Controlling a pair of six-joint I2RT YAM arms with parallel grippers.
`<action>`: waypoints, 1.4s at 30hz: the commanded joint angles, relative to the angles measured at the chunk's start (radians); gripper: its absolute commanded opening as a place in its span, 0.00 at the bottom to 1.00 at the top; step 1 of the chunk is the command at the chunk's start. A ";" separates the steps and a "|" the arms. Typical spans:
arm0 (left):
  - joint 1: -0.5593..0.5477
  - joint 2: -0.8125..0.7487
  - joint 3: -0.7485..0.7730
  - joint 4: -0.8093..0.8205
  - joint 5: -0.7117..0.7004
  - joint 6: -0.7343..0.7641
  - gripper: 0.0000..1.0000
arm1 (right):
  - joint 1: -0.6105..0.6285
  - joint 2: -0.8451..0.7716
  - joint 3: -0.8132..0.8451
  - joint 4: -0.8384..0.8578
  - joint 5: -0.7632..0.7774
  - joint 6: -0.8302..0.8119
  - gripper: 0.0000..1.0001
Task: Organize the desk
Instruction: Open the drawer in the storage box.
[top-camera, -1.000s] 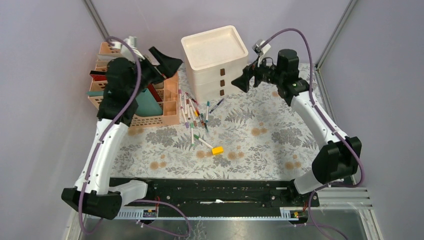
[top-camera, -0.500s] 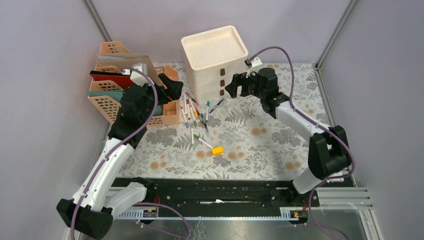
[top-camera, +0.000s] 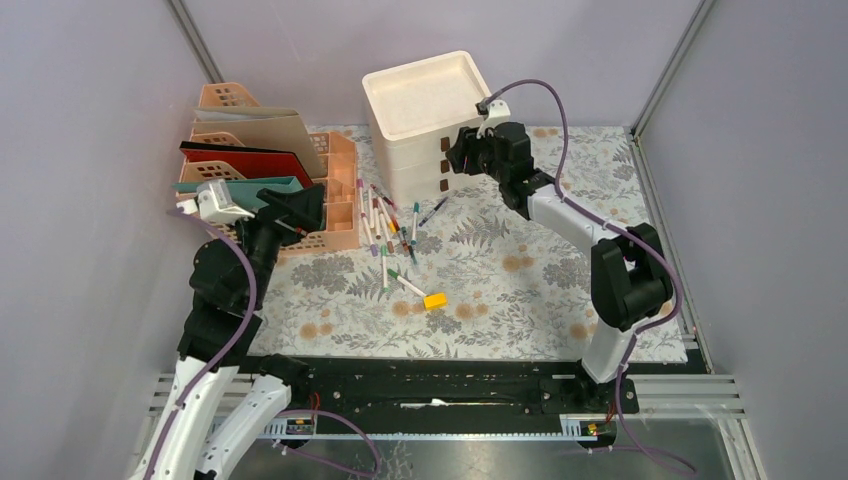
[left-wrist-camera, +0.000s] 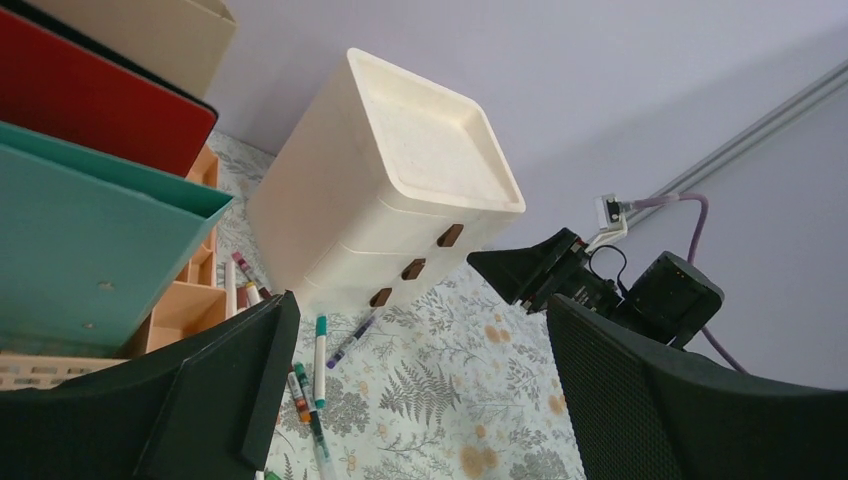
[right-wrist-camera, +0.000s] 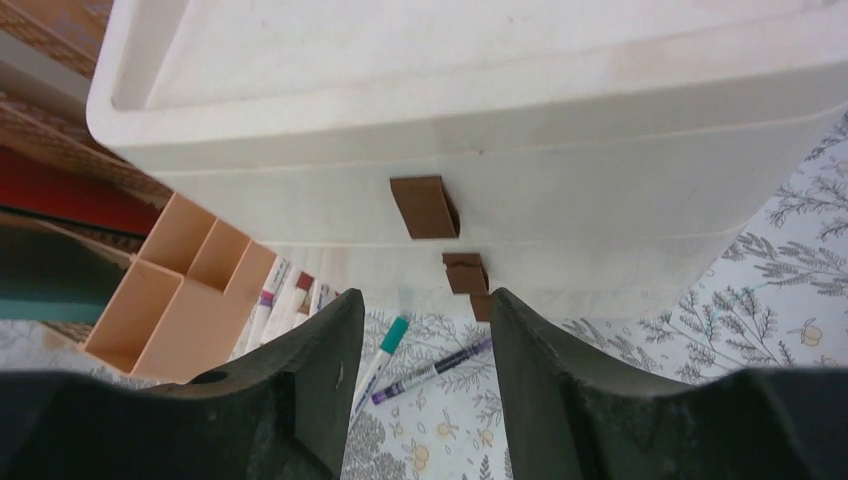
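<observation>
Lilac walls (top-camera: 330, 40) enclose the desk (top-camera: 520, 290); left hand (left-wrist-camera: 415, 330) gapes wide, right hand (right-wrist-camera: 425, 305) stands partly parted.

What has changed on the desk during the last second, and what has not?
The left end effector pulled back from above the file rack toward the near left, open and empty. The right end effector moved left, up to the handles of the white drawer unit, jaws apart, holding nothing. The pens, yellow block, file rack and white drawer unit stayed in place.
</observation>
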 joint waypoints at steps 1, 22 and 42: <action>-0.001 -0.025 -0.043 -0.017 -0.059 -0.067 0.99 | 0.025 0.039 0.082 0.061 0.077 0.029 0.56; -0.001 0.027 -0.031 -0.026 -0.061 -0.073 0.99 | 0.100 0.192 0.294 -0.044 0.315 -0.004 0.47; -0.001 0.070 -0.020 -0.005 0.012 -0.077 0.99 | 0.091 0.169 0.267 0.015 0.315 -0.111 0.00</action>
